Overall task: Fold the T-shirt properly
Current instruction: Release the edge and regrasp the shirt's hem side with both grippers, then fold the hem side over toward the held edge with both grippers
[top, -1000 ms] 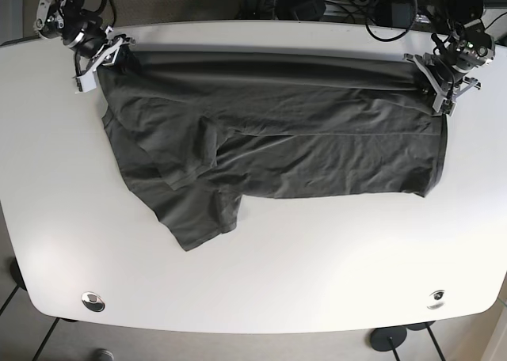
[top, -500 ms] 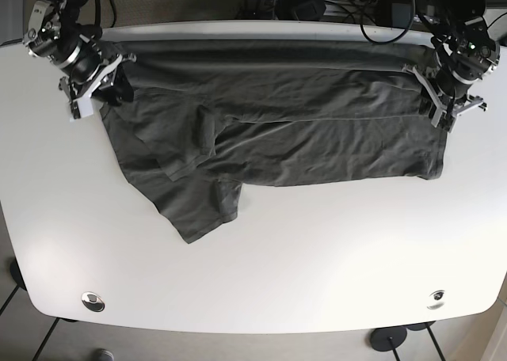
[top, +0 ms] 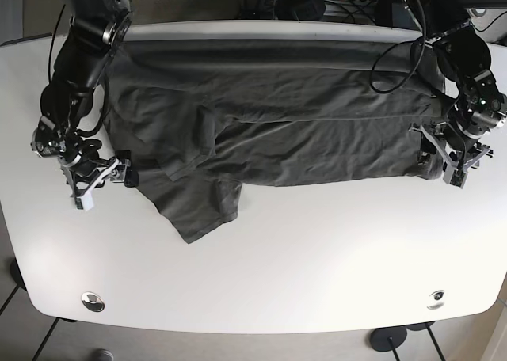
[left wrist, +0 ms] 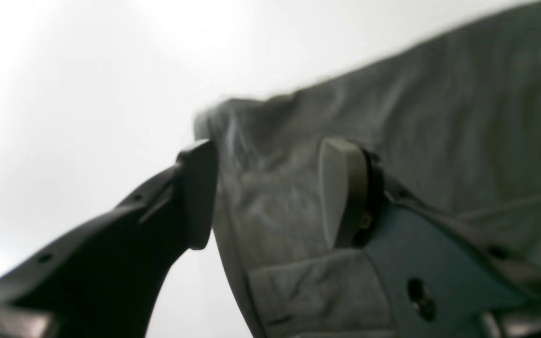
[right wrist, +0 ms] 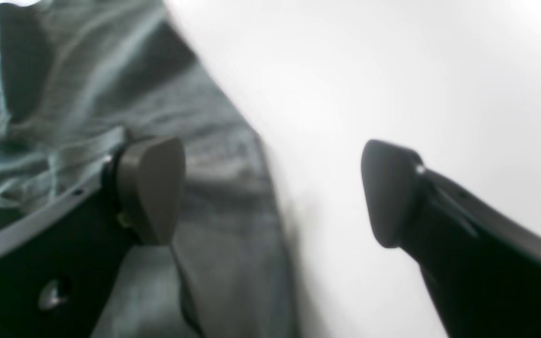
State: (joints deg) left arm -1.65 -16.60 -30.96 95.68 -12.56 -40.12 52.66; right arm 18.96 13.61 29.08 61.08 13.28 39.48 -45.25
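The dark grey T-shirt (top: 277, 131) lies spread across the far half of the white desk (top: 317, 258), its long fold along the far edge and one sleeve flap jutting toward the near side. The left end effector (top: 445, 157) sits at the shirt's corner with its fingers spread, the fabric edge lying between them in the left wrist view (left wrist: 270, 197). The right end effector (top: 101, 179) is spread wide as well, one finger (right wrist: 150, 188) over the cloth and the other above bare desk.

Matt, wrinkled grey cloth T-shirt (top: 277, 131) lies on a smooth, slightly glossy white table (top: 317, 258).
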